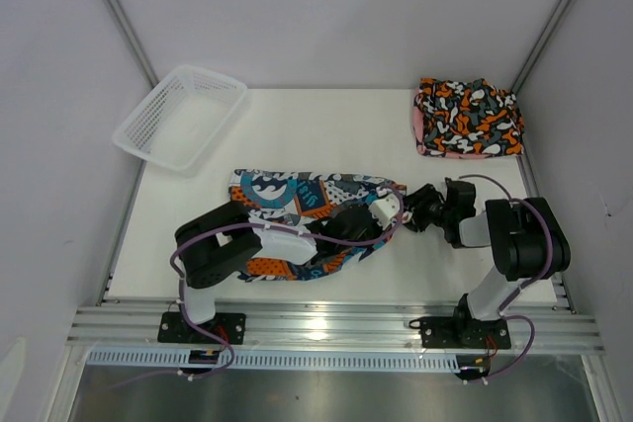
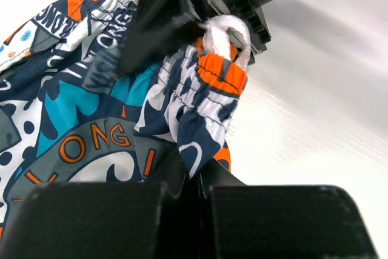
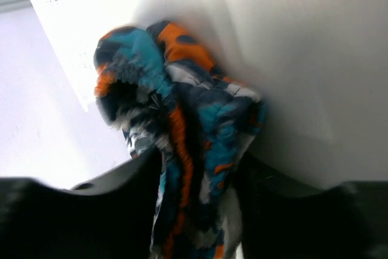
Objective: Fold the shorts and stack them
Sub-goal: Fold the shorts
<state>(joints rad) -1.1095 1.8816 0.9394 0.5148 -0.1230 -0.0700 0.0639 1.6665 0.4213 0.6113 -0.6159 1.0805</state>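
Left tool [image 2: 195, 191], right tool [image 3: 195, 177]: both clamped your teal-navy patterned fabric shorts [image 1: 287, 195].
Risk: your uneven pull could have undone the fold.

You have the teal-navy shorts [image 1: 287, 190] mid-table under the left arm [image 1: 257, 239], black shorts [image 1: 470, 116] folded far right, white basket [image 1: 148, 121] far left

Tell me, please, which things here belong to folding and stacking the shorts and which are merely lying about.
Belonging:
- teal-navy fabric shorts with orange-white graphics, gripped by left pincer and right pincer
- black fabric shorts with orange-white blotches, folded, far right
- pink fabric shorts beneath them

Lying about:
- white plastic mesh basket, far left
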